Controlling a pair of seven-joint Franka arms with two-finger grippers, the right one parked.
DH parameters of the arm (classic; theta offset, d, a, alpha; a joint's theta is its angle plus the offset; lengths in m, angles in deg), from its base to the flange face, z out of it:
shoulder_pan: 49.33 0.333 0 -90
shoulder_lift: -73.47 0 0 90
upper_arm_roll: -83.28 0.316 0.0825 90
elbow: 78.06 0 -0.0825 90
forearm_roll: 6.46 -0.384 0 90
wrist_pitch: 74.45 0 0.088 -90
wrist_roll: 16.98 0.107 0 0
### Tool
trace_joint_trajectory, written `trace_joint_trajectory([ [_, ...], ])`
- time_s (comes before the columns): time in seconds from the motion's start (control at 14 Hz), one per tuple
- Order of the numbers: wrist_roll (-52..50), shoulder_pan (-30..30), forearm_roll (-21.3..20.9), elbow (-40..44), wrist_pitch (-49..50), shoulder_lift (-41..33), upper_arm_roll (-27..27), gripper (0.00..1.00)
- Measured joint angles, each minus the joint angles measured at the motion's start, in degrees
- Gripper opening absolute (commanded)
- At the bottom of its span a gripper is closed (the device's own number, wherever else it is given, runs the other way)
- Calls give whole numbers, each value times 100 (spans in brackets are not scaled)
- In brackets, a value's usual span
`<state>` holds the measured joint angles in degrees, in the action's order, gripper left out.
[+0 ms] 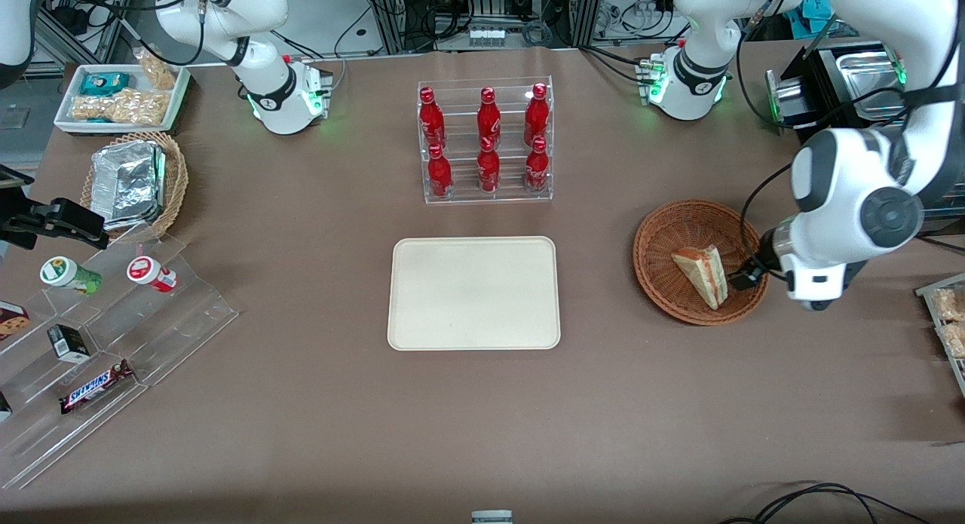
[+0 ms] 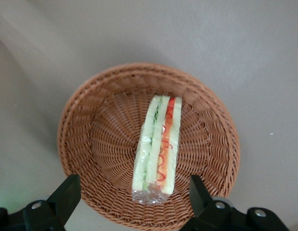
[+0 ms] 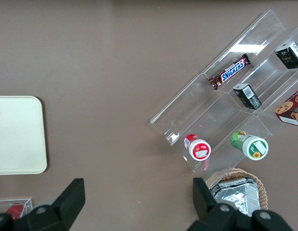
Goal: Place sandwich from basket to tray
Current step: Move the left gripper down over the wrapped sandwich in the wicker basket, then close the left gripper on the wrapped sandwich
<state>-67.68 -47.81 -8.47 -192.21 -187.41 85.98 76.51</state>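
Left arm bent at elbow, wrist angled downward; gripper [image 2: 132, 195] hovers well above working arm's end of surface, fingers [image 2: 67, 190] spread wide apart, holding nothing

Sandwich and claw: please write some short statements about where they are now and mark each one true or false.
1. The sandwich lies in the basket. True.
2. The claw is shut on the sandwich. False: it is open, with one finger on each side of the sandwich's end and a gap to both.
3. The tray holds nothing. True.
4. The sandwich lies flat with a bread face up. False: its cut edge faces up, showing green and red filling layers.
5. The claw hangs over the tray. False: it is above the basket's edge, toward the working arm's end of the table.
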Motion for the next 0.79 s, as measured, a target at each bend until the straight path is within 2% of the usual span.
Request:
trace_joint_trajectory([
  [0.21,-68,-38,47,-28,-83,210,1,100],
  [0.43,-69,-35,362,-28,-91,240,16,100],
  [0.79,-69,-43,399,-188,-416,431,9,100],
])
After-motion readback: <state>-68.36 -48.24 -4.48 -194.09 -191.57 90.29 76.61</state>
